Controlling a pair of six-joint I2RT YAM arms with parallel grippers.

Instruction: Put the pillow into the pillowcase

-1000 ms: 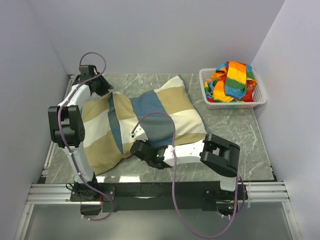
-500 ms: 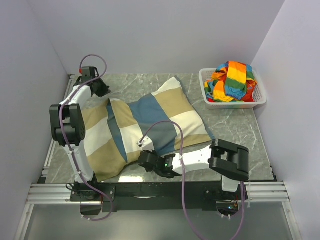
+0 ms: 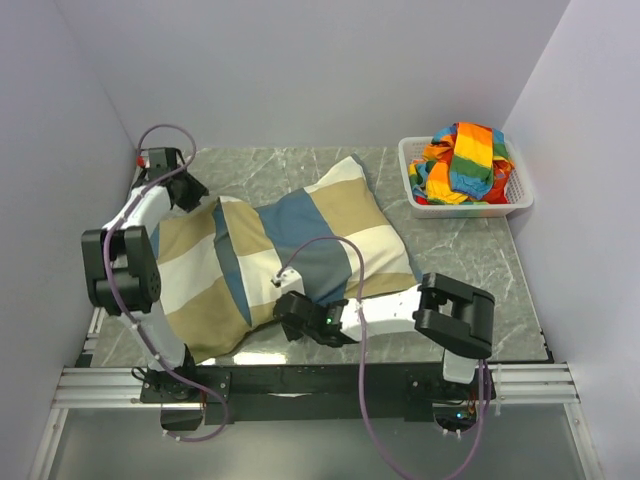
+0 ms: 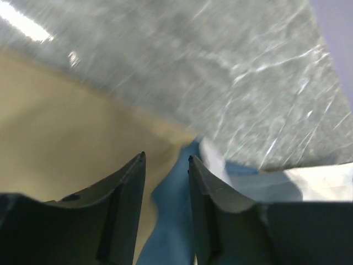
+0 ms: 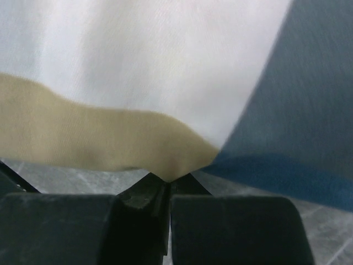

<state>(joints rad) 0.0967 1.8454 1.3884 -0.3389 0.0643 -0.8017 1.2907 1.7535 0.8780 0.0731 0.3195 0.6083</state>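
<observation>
Pale lilac walls (image 3: 320, 70) box in a grey marbled tabletop (image 3: 455, 255), where the pillowcase (image 3: 300, 235) sprawls from centre to left edge — a white basket (image 3: 470, 209) sits far right. The right tool (image 5: 167, 181) is clamped on its tan near hem; the left tool (image 4: 165, 158) stands part-open over a blue fold.

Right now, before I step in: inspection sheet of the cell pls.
Surface: grey marbled table.
Job's things: pillowcase spread across the table, right part bulging; pillow not visible on its own.
Clutter: white basket far right, rainbow-striped cloth in it.
Grippers: left gripper jaws apart over the pillowcase's far-left corner; right gripper shut on its near edge.
Cables: purple cable on each arm; the right one arcs over the pillowcase.
Surroundings: pale walls on three sides, metal rail nearside.
</observation>
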